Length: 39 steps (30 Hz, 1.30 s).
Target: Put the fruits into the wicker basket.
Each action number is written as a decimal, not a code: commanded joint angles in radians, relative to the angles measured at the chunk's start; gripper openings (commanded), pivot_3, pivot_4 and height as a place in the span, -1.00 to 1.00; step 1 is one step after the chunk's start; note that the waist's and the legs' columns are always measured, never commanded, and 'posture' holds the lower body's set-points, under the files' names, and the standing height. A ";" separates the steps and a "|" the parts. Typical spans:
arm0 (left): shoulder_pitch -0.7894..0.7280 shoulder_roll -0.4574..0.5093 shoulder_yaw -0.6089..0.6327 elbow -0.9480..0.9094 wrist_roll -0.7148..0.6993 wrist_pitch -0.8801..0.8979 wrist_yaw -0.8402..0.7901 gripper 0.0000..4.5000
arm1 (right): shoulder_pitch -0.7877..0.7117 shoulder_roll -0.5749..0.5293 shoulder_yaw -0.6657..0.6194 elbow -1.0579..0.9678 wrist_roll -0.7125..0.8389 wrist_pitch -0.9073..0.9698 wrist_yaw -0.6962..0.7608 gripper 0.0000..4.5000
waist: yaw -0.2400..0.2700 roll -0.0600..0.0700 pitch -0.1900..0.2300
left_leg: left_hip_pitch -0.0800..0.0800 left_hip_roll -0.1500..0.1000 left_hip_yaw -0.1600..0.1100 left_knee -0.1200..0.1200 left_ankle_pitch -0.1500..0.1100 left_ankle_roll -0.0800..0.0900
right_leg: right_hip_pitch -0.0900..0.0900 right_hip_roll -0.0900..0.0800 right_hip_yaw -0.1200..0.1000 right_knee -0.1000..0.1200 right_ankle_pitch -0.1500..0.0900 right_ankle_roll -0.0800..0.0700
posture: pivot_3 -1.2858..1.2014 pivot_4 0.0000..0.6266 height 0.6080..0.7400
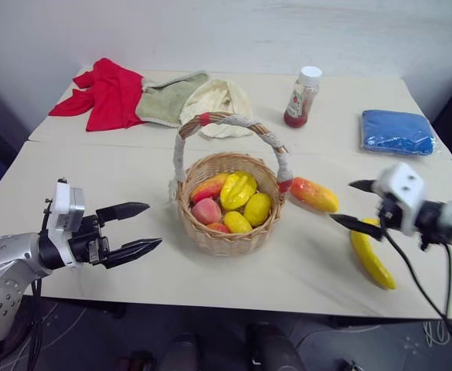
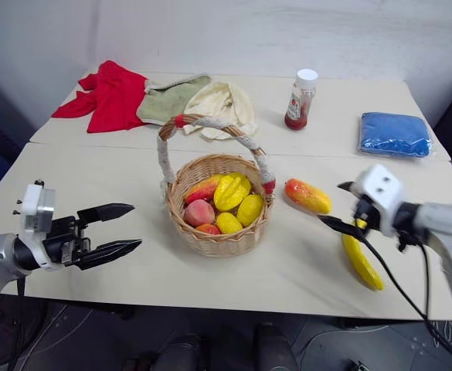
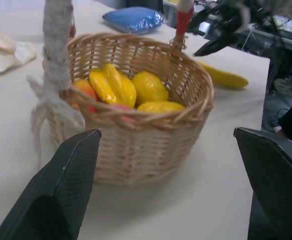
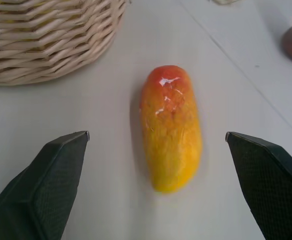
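- The mango (image 1: 314, 194) lies on the desk (image 1: 94, 185), just beside the right side of the wicker basket (image 1: 227, 236), not touching it.
- The banana (image 1: 372, 258) lies on the desk further right, near the front edge.
- The wicker basket stands in the middle of the desk and already has several yellow and red toy fruits inside.
- The right pincer (image 1: 355, 205) hangs between mango and banana, its fingers spread wide, holding nothing; in the right wrist view the mango lies between them.
- The left pincer (image 1: 137, 228) is spread too, empty, left of the basket.
- Behind: a sauce bottle (image 1: 301, 97), a blue cloth (image 1: 396, 131), a red cloth (image 1: 106, 93).
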 commanded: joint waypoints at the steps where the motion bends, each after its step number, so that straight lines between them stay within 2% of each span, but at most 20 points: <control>1: -0.031 -0.013 -0.009 -0.055 -0.022 0.006 0.021 1.00 | -0.150 0.064 0.088 0.177 -0.097 -0.014 -0.008 0.99 | 0.000 0.001 0.000 | -0.006 0.000 0.000 0.004 0.000 0.000 | -0.005 0.001 0.000 0.003 0.000 0.000 | 0.03 -0.52 1.00; 2: -0.041 -0.018 -0.012 -0.066 -0.025 0.008 0.027 1.00 | -0.194 0.084 0.128 0.238 -0.125 -0.007 0.010 0.99 | 0.000 0.001 0.000 | -0.013 0.001 0.000 0.012 0.002 -0.003 | -0.009 0.002 0.000 0.005 0.001 0.001 | 0.03 -0.52 1.00; 5: -0.047 -0.034 -0.014 -0.088 -0.022 -0.001 0.031 1.00 | -0.283 0.144 0.172 0.386 -0.163 0.021 0.020 0.99 | 0.000 0.001 0.001 | -0.014 0.000 0.002 0.015 0.001 -0.002 | -0.009 0.002 0.002 0.004 0.003 0.004 | 0.03 -0.52 1.00; 8: -0.030 -0.031 -0.021 -0.099 -0.012 0.003 0.017 1.00 | -0.313 0.158 0.194 0.458 -0.187 -0.066 0.080 0.72 | 0.004 0.001 0.001 | -0.013 0.000 0.001 0.017 -0.001 0.003 | -0.007 0.001 0.002 0.004 0.003 0.005 | 0.03 -0.52 1.00; 11: -0.029 -0.025 -0.018 -0.111 -0.019 -0.001 -0.004 1.00 | -0.301 0.133 0.159 0.432 -0.155 -0.109 0.161 0.32 | 0.002 0.001 0.001 | -0.013 -0.001 0.001 0.017 -0.002 0.003 | -0.007 0.000 0.002 0.004 0.003 0.005 | 0.03 -0.52 1.00; 12: -0.035 -0.022 -0.020 -0.117 -0.024 -0.001 -0.011 1.00 | -0.282 0.107 0.135 0.396 -0.131 -0.110 0.204 0.18 | 0.002 0.001 0.001 | -0.013 -0.001 0.001 0.017 -0.002 0.003 | -0.007 0.000 0.002 0.004 0.003 0.005 | 0.03 -0.52 1.00; 13: -0.041 -0.021 -0.021 -0.121 -0.027 0.000 -0.015 1.00 | -0.267 0.088 0.120 0.371 -0.114 -0.108 0.236 0.13 | 0.004 0.001 0.001 | -0.013 -0.001 0.001 0.017 -0.002 0.003 | -0.007 0.000 0.002 0.004 0.003 0.005 | 0.03 -0.52 1.00; 17: -0.103 -0.025 -0.040 -0.154 -0.056 0.018 0.000 1.00 | -0.110 -0.098 0.024 0.131 -0.005 -0.001 0.395 0.13 | 0.023 0.003 0.002 | -0.014 -0.001 0.000 0.017 -0.002 0.004 | -0.007 0.000 0.000 0.004 0.003 0.005 | 0.03 -0.52 1.00; 19: -0.146 -0.033 -0.045 -0.150 -0.081 0.034 0.021 1.00 | -0.012 -0.189 -0.035 -0.045 0.101 0.108 0.474 0.13 | 0.023 0.003 0.002 | -0.013 -0.001 0.001 0.017 -0.002 0.005 | -0.006 0.000 0.001 0.003 0.003 0.006 | 0.03 -0.52 1.00; 22: -0.208 -0.048 -0.038 -0.126 -0.161 0.078 0.055 1.00 | 0.059 -0.229 -0.121 -0.288 0.278 0.284 0.478 0.13 | 0.017 0.003 0.002 | -0.010 0.000 0.001 0.016 -0.003 0.005 | -0.004 0.001 0.002 0.004 0.003 0.006 | 0.03 -0.52 1.00; 26: -0.182 -0.008 -0.041 -0.095 -0.141 0.094 -0.007 1.00 | -0.009 -0.099 -0.096 -0.501 0.411 0.369 0.321 0.13 | -0.006 0.002 0.002 | -0.007 0.002 0.000 0.016 -0.003 0.002 | -0.003 0.005 0.003 0.005 0.003 0.006 | 0.03 -0.52 1.00; 28: -0.154 -0.005 -0.024 -0.047 -0.122 0.079 -0.042 1.00 | -0.137 0.100 -0.029 -0.532 0.422 0.433 0.105 0.13 | -0.011 0.002 0.002 | -0.008 0.003 0.000 0.016 -0.002 0.001 | -0.004 0.006 0.003 0.006 0.003 0.006 | 0.03 -0.52 1.00; 31: -0.119 0.025 -0.039 0.015 -0.058 0.040 -0.124 1.00 | -0.267 0.308 0.088 -0.503 0.314 0.511 -0.142 0.13 | -0.020 0.002 0.002 | -0.009 0.003 0.000 0.017 -0.001 -0.002 | -0.007 0.007 0.004 0.008 0.003 0.005 | 0.03 -0.52 1.00; 35: -0.119 0.030 -0.040 0.052 -0.024 0.013 -0.167 1.00 | -0.302 0.420 0.174 -0.438 0.205 0.476 -0.275 0.13 | 0.007 0.002 0.002 | -0.014 0.002 -0.002 0.016 0.002 -0.007 | -0.012 0.004 0.002 0.009 0.001 0.002 | 0.03 -0.52 1.00; 37: -0.113 0.031 -0.034 0.057 -0.013 0.006 -0.179 1.00 | -0.317 0.480 0.174 -0.415 0.210 0.481 -0.308 0.45 | 0.007 0.001 0.002 | -0.017 0.000 -0.002 0.017 0.001 -0.005 | -0.012 0.001 0.001 0.006 0.001 0.002 | 0.03 -0.52 1.00; 39: -0.112 0.031 -0.034 0.056 -0.007 0.004 -0.184 1.00 | -0.319 0.490 0.177 -0.414 0.206 0.474 -0.308 0.73 | 0.002 0.001 0.002 | -0.017 -0.002 -0.001 0.017 -0.001 -0.001 | -0.012 -0.002 0.001 0.006 0.002 0.003 | 0.03 -0.52 1.00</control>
